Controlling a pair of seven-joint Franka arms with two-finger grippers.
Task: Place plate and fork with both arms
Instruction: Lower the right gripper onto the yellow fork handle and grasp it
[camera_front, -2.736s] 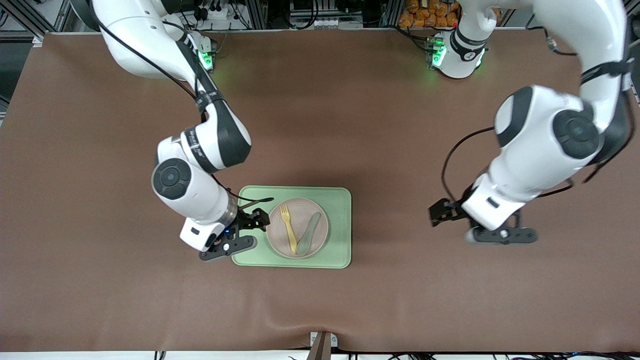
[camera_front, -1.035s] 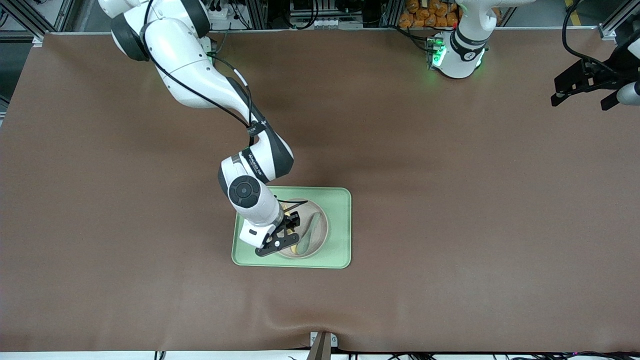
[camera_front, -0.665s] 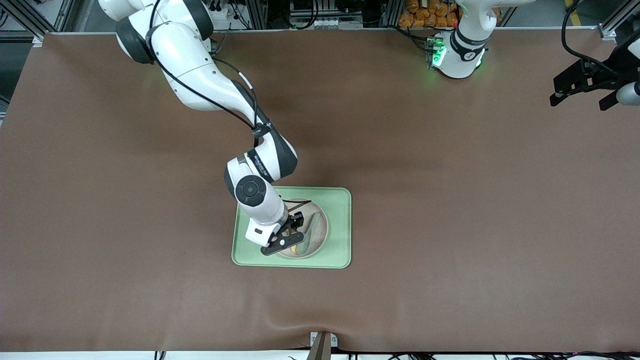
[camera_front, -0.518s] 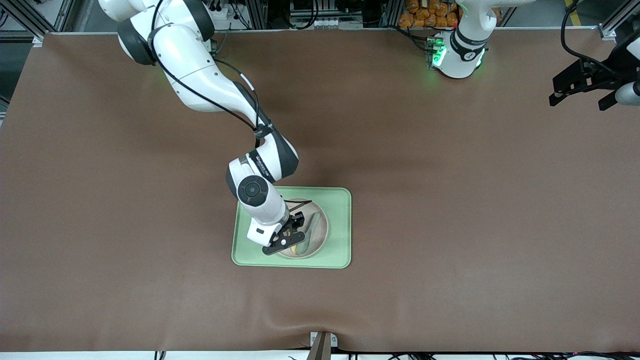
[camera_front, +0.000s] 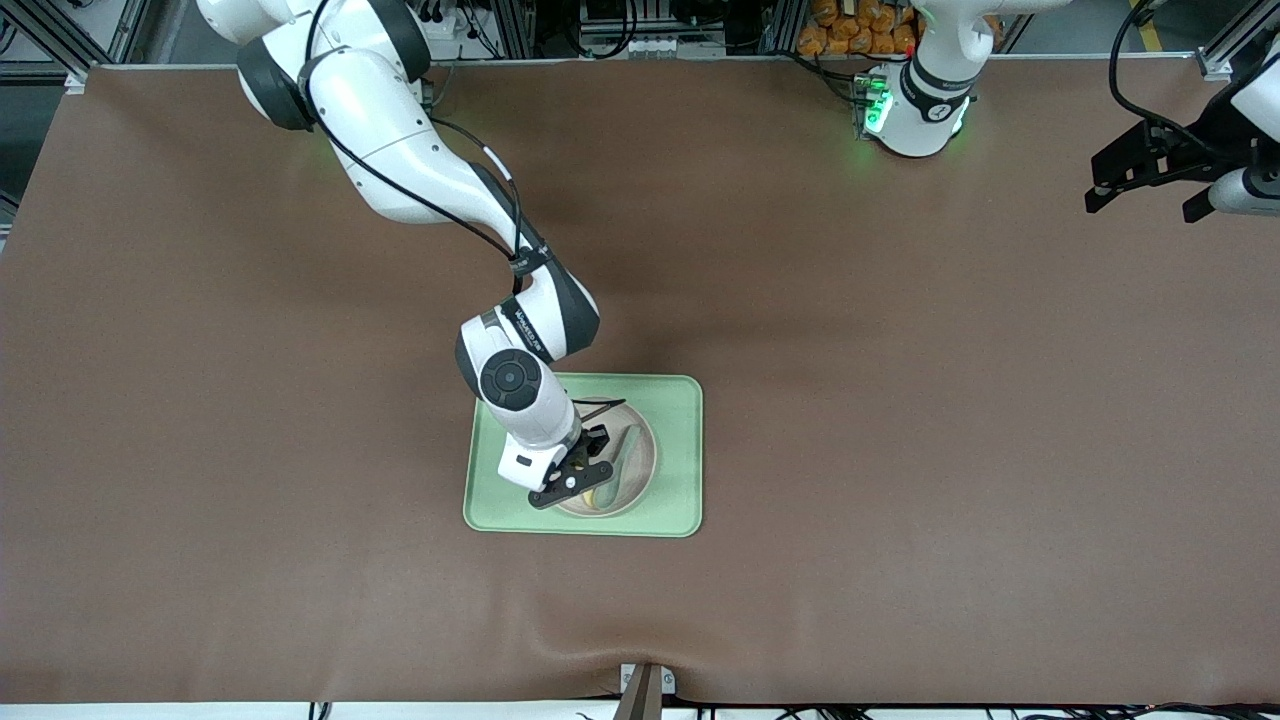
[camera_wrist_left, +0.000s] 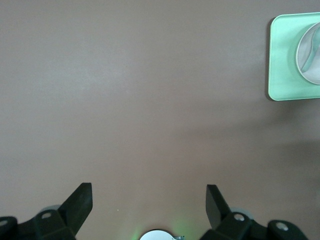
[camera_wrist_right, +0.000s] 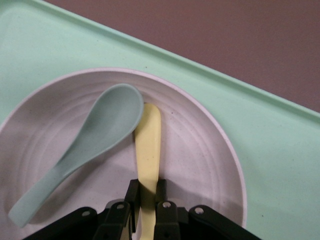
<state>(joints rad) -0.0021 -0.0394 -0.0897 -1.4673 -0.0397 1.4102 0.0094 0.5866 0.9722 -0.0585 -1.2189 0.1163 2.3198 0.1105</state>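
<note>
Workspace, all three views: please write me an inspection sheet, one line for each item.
Surface: brown table mat, wrinkle at the edge nearest the front camera.
Job's things: plate on green tray; fork lies in the plate.
Clutter: green spoon in the plate beside the fork.
Grippers: right claw shut on fork handle; left claw open, waiting over bare mat at its arm's end.
Cables: black cable along the right arm.
Surroundings: metal frames, green-lit bases.
</note>
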